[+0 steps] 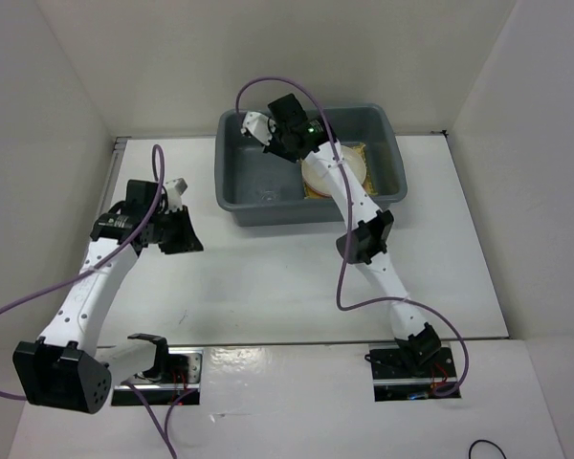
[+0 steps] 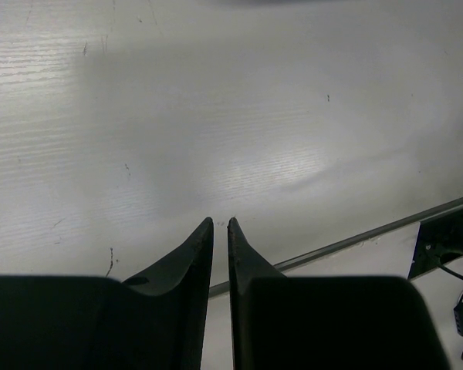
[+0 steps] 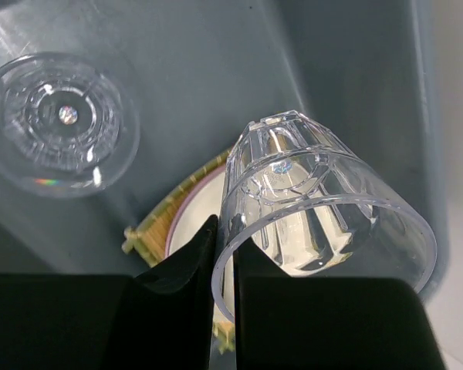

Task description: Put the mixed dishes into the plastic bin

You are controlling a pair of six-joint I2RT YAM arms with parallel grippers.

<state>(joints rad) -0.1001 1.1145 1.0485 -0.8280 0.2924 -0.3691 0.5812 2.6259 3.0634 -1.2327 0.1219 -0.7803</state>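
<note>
One small clear cup (image 3: 309, 208) hangs pinched by its rim in the right gripper (image 3: 222, 231), base aimed into the plastic bin (image 1: 249, 182) at upper centre, probably to land upright beside the yellow mat (image 3: 148, 231). The left gripper (image 2: 221, 225), narrow and empty, hangs over the counter (image 2: 216, 116).

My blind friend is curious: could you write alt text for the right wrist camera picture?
The right gripper pinches the rim of a small clear faceted cup over a dark grey plastic bin. Below lie a yellow woven mat and a clear round dish.
</note>
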